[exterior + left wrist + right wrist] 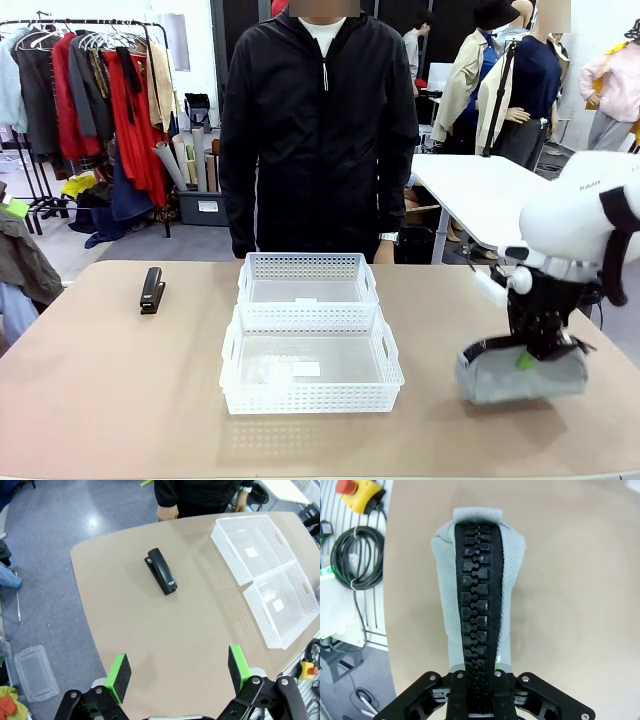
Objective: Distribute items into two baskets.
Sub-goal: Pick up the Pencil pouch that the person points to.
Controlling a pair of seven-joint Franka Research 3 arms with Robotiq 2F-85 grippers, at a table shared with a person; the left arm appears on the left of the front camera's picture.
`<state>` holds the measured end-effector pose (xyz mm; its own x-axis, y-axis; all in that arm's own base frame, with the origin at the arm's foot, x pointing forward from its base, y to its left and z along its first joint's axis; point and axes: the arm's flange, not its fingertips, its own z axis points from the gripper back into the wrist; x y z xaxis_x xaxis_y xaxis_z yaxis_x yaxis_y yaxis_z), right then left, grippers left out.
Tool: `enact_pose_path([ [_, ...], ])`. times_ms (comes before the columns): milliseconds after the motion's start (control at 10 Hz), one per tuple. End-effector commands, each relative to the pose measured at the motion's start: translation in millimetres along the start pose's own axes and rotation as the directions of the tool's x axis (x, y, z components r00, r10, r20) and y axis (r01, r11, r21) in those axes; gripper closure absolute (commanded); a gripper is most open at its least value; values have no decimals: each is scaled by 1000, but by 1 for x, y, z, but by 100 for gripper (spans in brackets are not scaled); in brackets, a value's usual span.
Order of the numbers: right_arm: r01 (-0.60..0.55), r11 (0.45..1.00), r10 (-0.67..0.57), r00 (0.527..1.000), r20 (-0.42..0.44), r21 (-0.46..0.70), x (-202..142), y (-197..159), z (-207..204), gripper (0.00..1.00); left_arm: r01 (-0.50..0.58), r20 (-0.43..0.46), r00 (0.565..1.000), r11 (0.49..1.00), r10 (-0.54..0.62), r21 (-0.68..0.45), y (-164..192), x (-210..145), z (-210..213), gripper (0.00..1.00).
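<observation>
Front view: pouch (520, 372) near table's (120, 400) right edge

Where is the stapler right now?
In the front view the stapler lies flat on the left side of the table, apart from the far basket; the left wrist view shows it ahead of the open left gripper.

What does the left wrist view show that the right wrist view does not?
Left wrist view, not right: the black stapler, a basket by the person, a second basket beside it, the person's hand, and the open left pincer. Right wrist view, not left: the grey pouch, clamped at its zipper in the shut right pincer, and a coiled black cable. Both: the tan table and a yellow box with a red button.
</observation>
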<state>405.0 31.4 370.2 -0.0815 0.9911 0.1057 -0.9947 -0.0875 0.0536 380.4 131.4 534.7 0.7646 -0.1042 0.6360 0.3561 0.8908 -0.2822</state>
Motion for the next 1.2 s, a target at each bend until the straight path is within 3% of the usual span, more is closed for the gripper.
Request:
enact_pose_path([
  [0,64,995,-66,997,-27,-75,14,-17,40,100,-3,7,1000,1000,3,-10,0,-1,0,0],
  [400,178,963,-174,984,41,-203,35,-53,129,100,-3,7,1000,1000,3,-10,0,-1,0,0],
  [600,208,951,-215,977,-7,-229,45,-77,166,100,-3,7,1000,1000,3,-10,0,-1,0,0],
  [1100,181,946,-196,980,-31,-268,44,-72,196,100,-3,7,1000,1000,3,-10,0,-1,0,0],
])
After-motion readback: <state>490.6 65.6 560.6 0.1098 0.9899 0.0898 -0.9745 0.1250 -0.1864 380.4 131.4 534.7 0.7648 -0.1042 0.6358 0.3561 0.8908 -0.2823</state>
